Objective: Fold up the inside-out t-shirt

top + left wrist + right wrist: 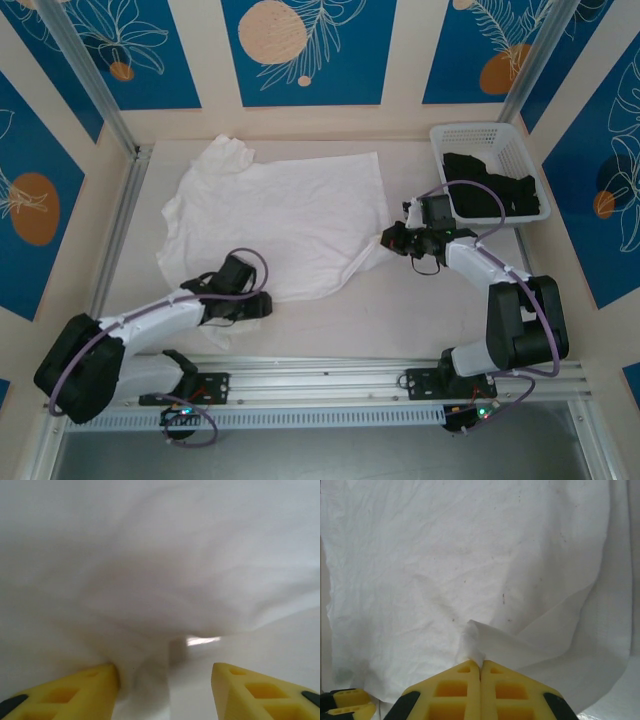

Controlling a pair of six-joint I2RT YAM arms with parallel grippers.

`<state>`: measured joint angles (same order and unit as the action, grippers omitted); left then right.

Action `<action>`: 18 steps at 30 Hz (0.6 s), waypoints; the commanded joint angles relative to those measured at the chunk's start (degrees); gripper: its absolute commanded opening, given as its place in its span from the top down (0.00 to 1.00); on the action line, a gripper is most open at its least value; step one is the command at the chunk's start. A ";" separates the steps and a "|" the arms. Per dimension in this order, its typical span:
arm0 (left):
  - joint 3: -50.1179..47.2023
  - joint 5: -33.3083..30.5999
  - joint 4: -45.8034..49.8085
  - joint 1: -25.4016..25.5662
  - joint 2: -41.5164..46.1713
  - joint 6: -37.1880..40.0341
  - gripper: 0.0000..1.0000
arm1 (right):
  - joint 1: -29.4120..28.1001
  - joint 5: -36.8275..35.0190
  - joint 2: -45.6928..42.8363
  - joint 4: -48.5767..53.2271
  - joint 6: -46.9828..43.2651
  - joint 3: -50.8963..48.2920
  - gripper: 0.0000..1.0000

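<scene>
Pale tabletop [400, 320]; thin creased t-shirt [290, 215], perhaps bunched at parted left end effector [164, 668].

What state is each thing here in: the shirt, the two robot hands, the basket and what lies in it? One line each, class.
Plain white wrinkled cloth t-shirt: spread mostly flat, not yet folded.
Left hand: open, at the shirt's near edge.
Right hand: shut, pinching a fold of the shirt's edge.
White slotted plastic basket: upright, holding cloth.
Black cloth garment: crumpled inside the basket.
</scene>
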<state>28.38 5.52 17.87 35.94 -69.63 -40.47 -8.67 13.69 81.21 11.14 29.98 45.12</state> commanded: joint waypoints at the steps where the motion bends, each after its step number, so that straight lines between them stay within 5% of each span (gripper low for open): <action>1: 1.30 5.45 -7.12 0.96 -5.55 -1.32 0.48 | 0.15 -0.48 -2.24 0.54 -1.30 -0.45 1.00; 10: 19.29 8.70 -17.82 1.71 -20.74 3.78 0.48 | 1.71 -2.81 -3.96 0.82 -0.71 -1.41 1.00; 18: 12.83 -3.26 -0.26 3.51 -5.86 8.33 0.44 | 1.92 -3.11 -4.66 1.08 -1.37 -2.08 1.00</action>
<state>45.43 8.27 6.90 37.67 -82.41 -34.33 -7.03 10.94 78.28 11.60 29.78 44.12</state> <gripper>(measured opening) 0.557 0.061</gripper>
